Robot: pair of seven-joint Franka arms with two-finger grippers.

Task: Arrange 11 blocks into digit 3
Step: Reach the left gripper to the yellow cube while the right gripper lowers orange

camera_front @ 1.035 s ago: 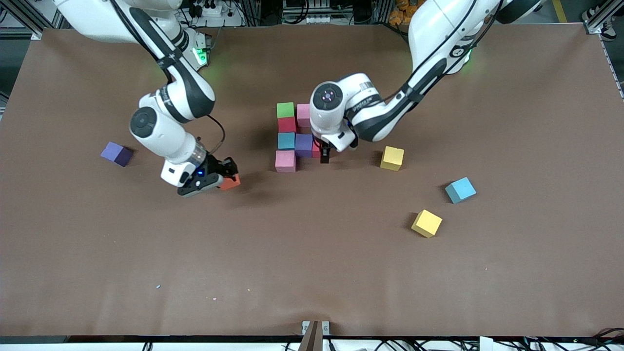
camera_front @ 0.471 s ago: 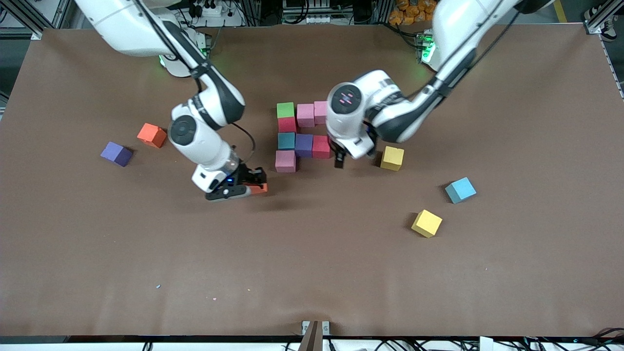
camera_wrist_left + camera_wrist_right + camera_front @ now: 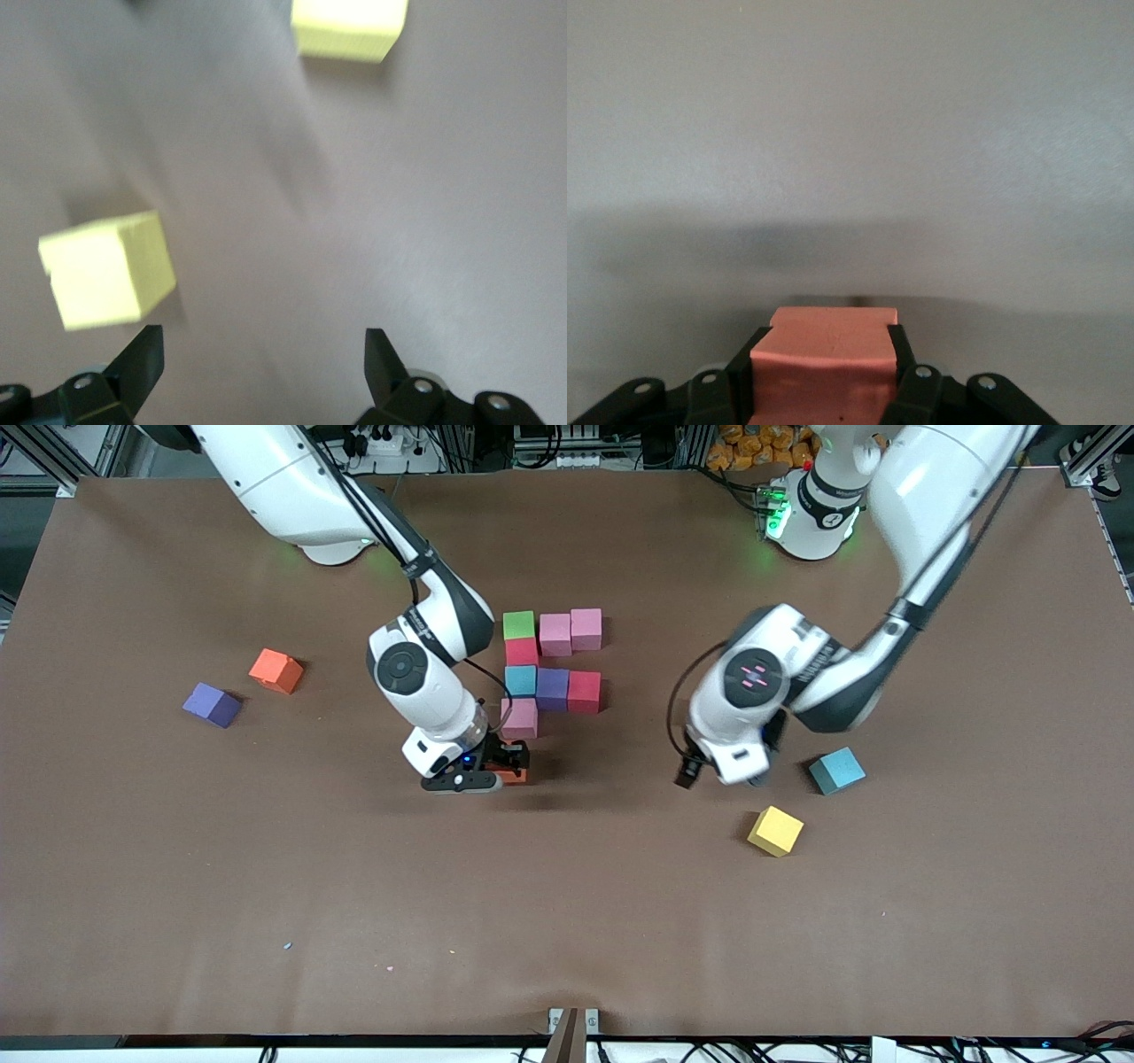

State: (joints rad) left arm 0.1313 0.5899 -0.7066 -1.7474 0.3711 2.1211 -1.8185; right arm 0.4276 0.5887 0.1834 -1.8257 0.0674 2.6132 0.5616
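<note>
Orange block sits clamped in the right end effector; left end effector hangs wide open.

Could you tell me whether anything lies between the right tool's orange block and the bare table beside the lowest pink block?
Nothing visible does. The right tool holds the orange block just nearer the camera than the pink block, over bare table.

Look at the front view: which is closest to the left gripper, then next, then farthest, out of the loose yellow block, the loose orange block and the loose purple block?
From the left gripper, jaws open:
1. Yellow block, close by, toward the left arm's end of the table.
2. Orange block, toward the right arm's end.
3. Purple block, farther still toward the right arm's end.
</note>
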